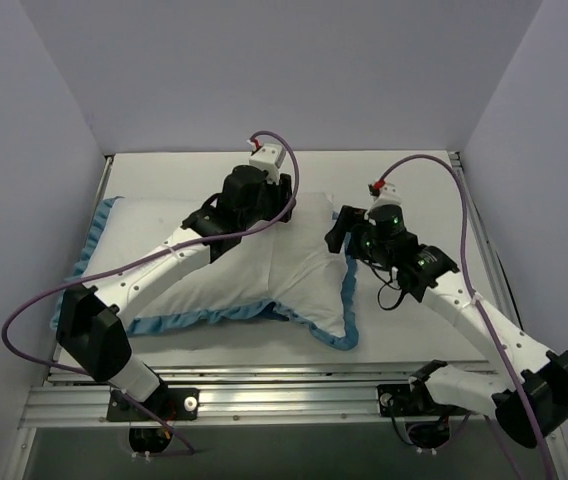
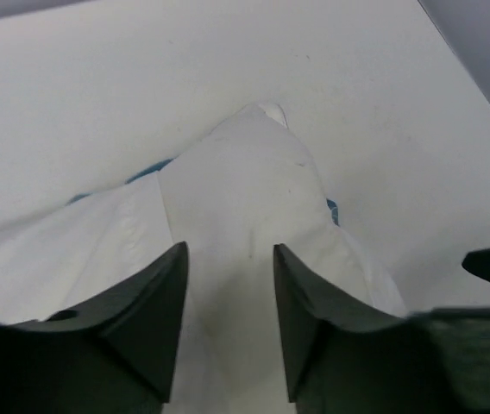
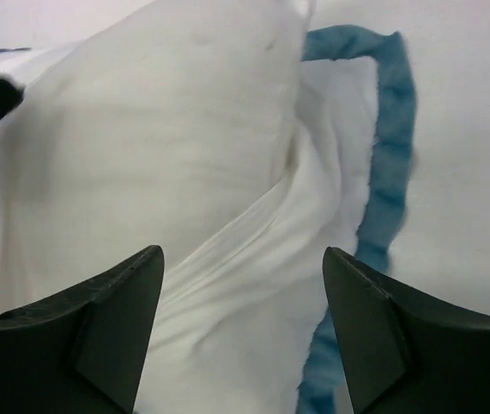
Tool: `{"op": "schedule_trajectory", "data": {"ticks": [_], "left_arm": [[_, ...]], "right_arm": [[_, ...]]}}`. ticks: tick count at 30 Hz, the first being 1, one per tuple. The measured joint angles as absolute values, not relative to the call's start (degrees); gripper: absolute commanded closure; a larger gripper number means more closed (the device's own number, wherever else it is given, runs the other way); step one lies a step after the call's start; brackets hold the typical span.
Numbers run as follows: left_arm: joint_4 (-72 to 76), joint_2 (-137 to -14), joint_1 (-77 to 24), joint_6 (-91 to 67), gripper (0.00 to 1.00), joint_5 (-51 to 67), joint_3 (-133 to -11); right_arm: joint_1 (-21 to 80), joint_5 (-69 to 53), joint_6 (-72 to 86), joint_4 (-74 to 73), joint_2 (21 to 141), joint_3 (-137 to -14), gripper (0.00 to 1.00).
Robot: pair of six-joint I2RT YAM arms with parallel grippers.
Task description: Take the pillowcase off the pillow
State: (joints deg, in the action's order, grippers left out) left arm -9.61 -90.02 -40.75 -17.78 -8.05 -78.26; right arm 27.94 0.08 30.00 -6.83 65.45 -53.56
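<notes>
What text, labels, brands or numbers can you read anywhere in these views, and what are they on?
None: no readable text shows in any view.
The pillowcase: plain white side up with blue ruffled edging, no print or label in sight.
The pillow: plain white, no lettering visible.
The right arm: no legible markings, only a green light.

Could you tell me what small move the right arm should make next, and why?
Probably lower the right gripper and close on the pillowcase fold beside its blue edging. Its jaws stand wide open above that loose fold, the pillow seems to bulge out beside it, and the left gripper straddles white fabric.
</notes>
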Motion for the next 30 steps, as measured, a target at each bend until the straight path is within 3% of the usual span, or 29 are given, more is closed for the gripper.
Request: {"op": "schedule_trajectory", "data": {"ticks": [1,2,6,11,19,24,27,28,30], "left_arm": [[-9.6,-90.0,-40.8,-17.3,0.35,-8.4,-79.0],[-9.6,-89.8,-40.8,-17.0,0.23,-8.8,-79.9],[-10.1,-87.3,-41.0,-14.9,0.14,-9.6,-81.8],[-13.2,-83.9,-44.9,-8.9,0.14,-7.9,-81.8],[-21.5,-92.0,-48.1,-2.2,0.16,-3.2,-81.9],[-23.0,-97.5,-47.9,-0.1,0.46,-4.5,-81.9],[-22.7,-98.5,-47.9,0.3,0.72,-5.1,-81.9],[-22.7,-98.6,-47.9,0.4,0.86,-5.3,-82.0],[-22.7,-98.8,-47.6,0.2,0.97,-5.3,-82.5]], "right_arm": [[30.4,1.8,30.6,-8.0,64.2,-53.9,0.29],[32.6,2.9,31.6,-9.1,63.2,-53.9,0.29],[42.0,7.6,36.8,-11.7,58.2,-51.0,0.29],[50.3,11.3,43.7,-12.8,55.3,-44.5,0.3],[51.3,13.8,49.3,-11.5,55.2,-38.6,0.3],[52.4,16.1,49.8,-10.2,56.6,-39.9,0.3],[53.2,18.5,49.9,-10.1,59.1,-42.9,0.3],[53.4,19.4,49.9,-10.1,60.1,-44.0,0.31],[53.4,21.1,49.9,-9.9,62.0,-46.1,0.31]]}}
